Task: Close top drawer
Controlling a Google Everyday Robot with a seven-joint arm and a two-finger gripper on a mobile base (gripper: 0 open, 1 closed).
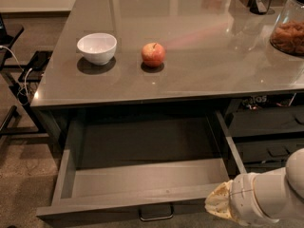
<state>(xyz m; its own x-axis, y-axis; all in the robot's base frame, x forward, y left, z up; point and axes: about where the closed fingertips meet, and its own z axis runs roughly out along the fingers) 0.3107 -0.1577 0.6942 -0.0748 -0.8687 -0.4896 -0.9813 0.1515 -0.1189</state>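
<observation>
The top drawer (142, 182) is a wide, shallow grey drawer pulled far out from under the grey counter. Its inside is empty. Its front panel (118, 208) runs along the bottom of the view, with a small metal loop handle (156, 213) at its centre. My gripper (217, 204) is at the lower right, at the right end of the front panel, wrapped in a tan cover on a white arm (270, 196). It appears to touch the panel's right corner.
On the counter (190, 56) stand a white bowl (97, 47), a red apple (153, 54) and a glass jar (289, 30) at the right edge. A neighbouring unit's dark drawers (266, 127) are to the right. A dark stand with cables (19, 75) is on the left floor.
</observation>
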